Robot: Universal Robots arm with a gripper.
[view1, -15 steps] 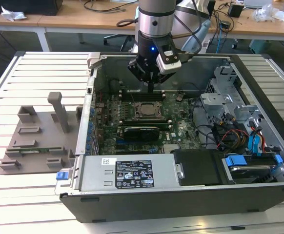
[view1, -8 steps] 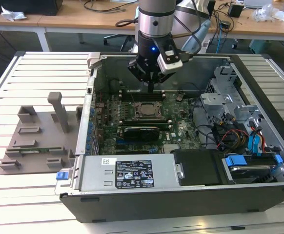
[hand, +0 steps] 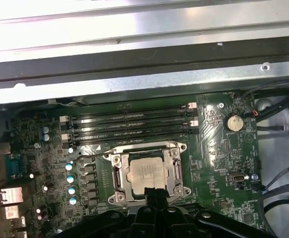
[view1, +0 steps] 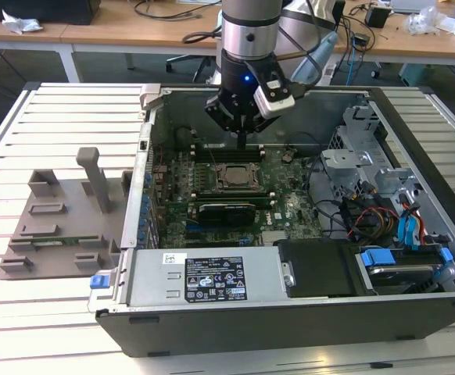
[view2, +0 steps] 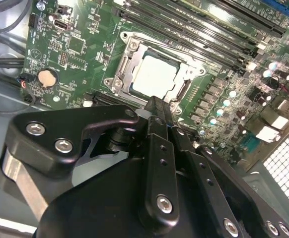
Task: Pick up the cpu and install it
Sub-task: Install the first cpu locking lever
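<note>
The cpu (view2: pixel 153 79) lies flat in the socket frame (view2: pixel 122 74) on the motherboard (view1: pixel 290 207), inside the open computer case (view1: pixel 415 133). Its pale metal top faces up and sits level with the frame around it. Judged from this, the chip is already seated; the claw holds nothing.

The claw (view1: pixel 241 141) hangs above the board, just off the edge of the socket. In both wrist views the two black fingers (view2: pixel 159 111) are pressed together into one narrow bar with no gap between them — the claw is clenched, and empty. Its tip (hand: pixel 153 193) lies over the frame's edge, beside the chip, and does not cover the metal top.

Key relation: the cpu lies just ahead of the fingertips and below them, in line with the length of the fingers. In the exterior view the claw stands on the far side of the socket, over the memory slots (view1: pixel 227 152), with the chip below it and slightly nearer the camera. The chip is square, so it offers no long axis; its edges run parallel to the frame and to the memory slots (hand: pixel 129 126).

Contact between the tip and the frame cannot be confirmed from these views.

The case lies on a slatted table (view1: pixel 63 125), with a grey fixture (view1: pixel 63 219) right beside it at the exterior view's left.
</note>
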